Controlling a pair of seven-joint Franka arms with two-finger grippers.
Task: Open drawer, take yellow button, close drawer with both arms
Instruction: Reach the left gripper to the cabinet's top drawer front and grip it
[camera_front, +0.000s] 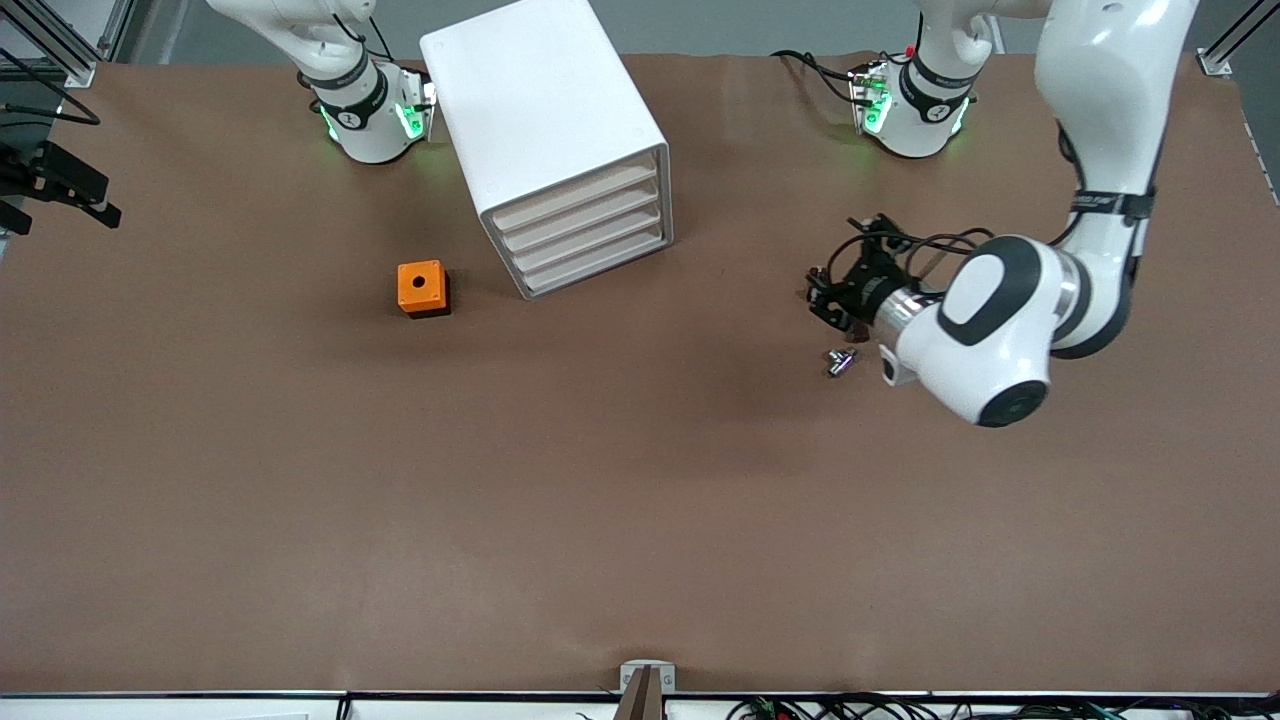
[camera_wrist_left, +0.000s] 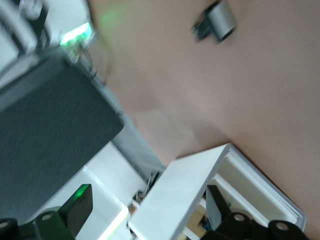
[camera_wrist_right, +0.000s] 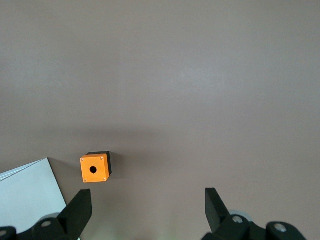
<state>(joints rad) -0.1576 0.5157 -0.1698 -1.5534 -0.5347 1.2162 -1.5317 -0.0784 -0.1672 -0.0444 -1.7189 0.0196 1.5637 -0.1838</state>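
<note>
Reaching arm: the left arm (camera_front: 1000, 320) was bent low over the table (camera_front: 600, 500), pointing toward the drawer box.
Left gripper (camera_front: 825, 295): it was over the table near a small grey part, its fingers (camera_wrist_left: 75, 210) spread apart and holding nothing.
Right gripper (camera_wrist_right: 146, 210): it was up over the table well to one side of the orange box, fingers (camera_wrist_right: 215, 202) spread apart and holding nothing.
Drawer box (camera_front: 560, 140): white, with all four drawers (camera_front: 585, 240) looking pushed in.
Button: I could not spot it in any view, so I cannot tell where it was.
Small grey part (camera_front: 840, 362): it lay on the table toward the left arm's end, nearer the front camera than the drawer box.
Orange box (camera_front: 422, 288): it sat on the table beside the drawer box, toward the right arm's end, with a round hole on top.
</note>
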